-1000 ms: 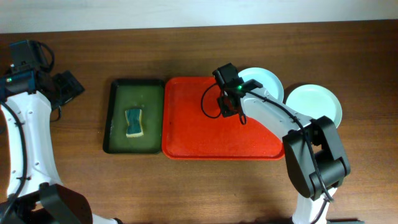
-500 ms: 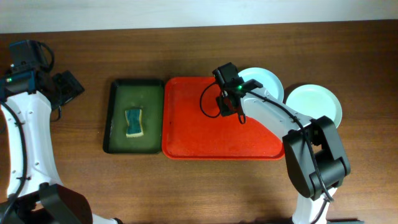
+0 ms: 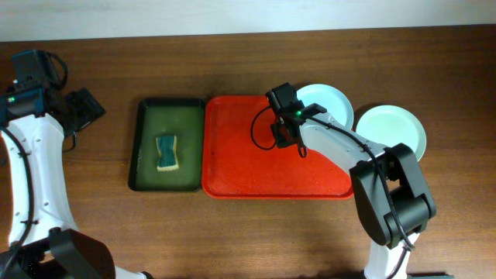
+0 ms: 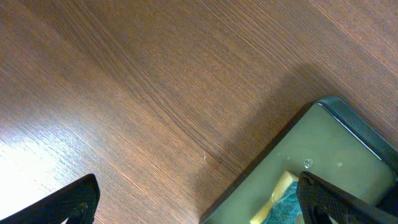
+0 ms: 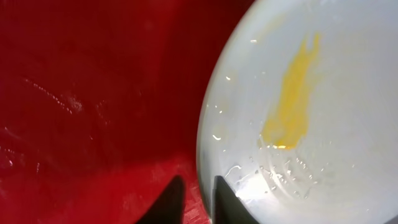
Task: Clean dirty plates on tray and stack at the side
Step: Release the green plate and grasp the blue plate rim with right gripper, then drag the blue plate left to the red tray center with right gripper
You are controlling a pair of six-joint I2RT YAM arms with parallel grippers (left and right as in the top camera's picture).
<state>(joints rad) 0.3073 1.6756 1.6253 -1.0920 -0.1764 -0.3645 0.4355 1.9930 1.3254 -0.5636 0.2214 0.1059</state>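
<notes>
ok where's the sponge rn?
Overhead view: the sponge lies in the dark green tray, just left of the red tray.

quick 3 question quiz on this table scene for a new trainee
1. True or false: the blue-green sponge lies in the narrow dark green plastic tray.
2. Which arm reaches over the large red rectangular plastic tray? A left, B right.
3. Fill in: the round pale plate in the right wrist view bears a ___ smear.
Key: 1 true; 2 B; 3 yellow.
</notes>
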